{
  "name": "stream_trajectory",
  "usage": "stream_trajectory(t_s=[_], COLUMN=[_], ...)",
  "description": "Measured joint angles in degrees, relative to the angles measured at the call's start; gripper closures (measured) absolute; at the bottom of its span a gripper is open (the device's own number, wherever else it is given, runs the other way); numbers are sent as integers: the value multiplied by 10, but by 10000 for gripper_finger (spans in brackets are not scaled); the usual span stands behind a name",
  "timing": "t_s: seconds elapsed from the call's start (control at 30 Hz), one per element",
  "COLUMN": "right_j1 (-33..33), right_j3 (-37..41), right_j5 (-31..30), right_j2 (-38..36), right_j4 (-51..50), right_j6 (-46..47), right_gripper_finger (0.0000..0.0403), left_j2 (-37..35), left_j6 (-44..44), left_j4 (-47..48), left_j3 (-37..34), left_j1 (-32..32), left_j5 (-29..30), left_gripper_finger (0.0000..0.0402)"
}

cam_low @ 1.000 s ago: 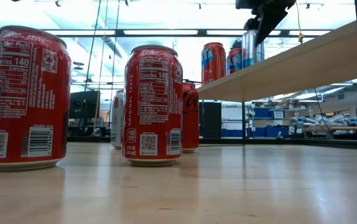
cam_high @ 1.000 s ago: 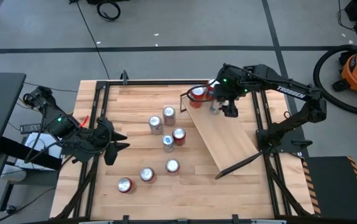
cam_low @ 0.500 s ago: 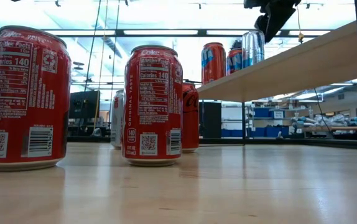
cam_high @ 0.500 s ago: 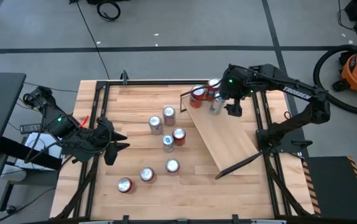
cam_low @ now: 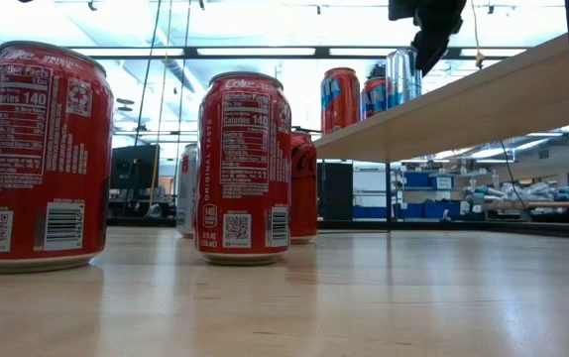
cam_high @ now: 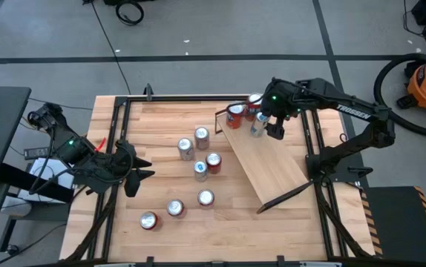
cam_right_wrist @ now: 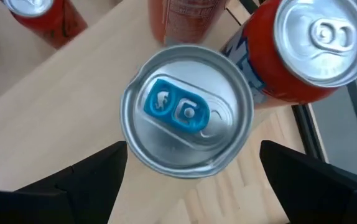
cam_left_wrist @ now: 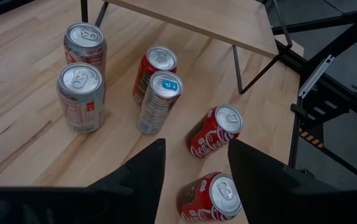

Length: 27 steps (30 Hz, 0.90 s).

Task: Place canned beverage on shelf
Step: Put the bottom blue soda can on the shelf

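The shelf is a sloped light wood board on thin black supports at the table's right. At its far upper end stand a silver can with a blue tab and two red cans. My right gripper hovers open just above the silver can, one finger on each side of its top and apart from it. My left gripper waits open at the table's left edge with nothing between its fingers.
Several loose cans stand on the planked tabletop left of the shelf, among them a silver one, a red one and one near the front. A black frame edges the table. The shelf's lower part is bare.
My right gripper has drawn off the silver can, a little toward the table's right edge, and has rolled about its own axis. The can, half covered by the fingers a second ago, now stands free and upright on the shelf beside the red cans.
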<state>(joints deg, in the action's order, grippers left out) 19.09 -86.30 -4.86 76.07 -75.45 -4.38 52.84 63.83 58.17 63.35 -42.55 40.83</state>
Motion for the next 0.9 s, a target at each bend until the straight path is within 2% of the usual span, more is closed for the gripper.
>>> stream_trajectory(t_s=[0.43, 0.5, 0.67, 0.9], right_j1=[5, 5, -5, -21], right_j3=[8, 8, 8, 8], right_j5=[-129, -118, -38, -26], right_j2=[0, 0, -3, -3], right_j4=[-2, -7, -19, 1], right_j6=[-47, -45, -11, 99], right_gripper_finger=[25, 25, 25, 25], left_j2=[0, 0, 0, 0], left_j6=[0, 0, 1, 0], left_j4=[0, 0, 0, -1], left_j3=[0, 0, 0, 0], left_j1=[0, 0, 0, 0], left_j5=[0, 0, 0, 0], left_gripper_finger=[216, 216, 216, 216])
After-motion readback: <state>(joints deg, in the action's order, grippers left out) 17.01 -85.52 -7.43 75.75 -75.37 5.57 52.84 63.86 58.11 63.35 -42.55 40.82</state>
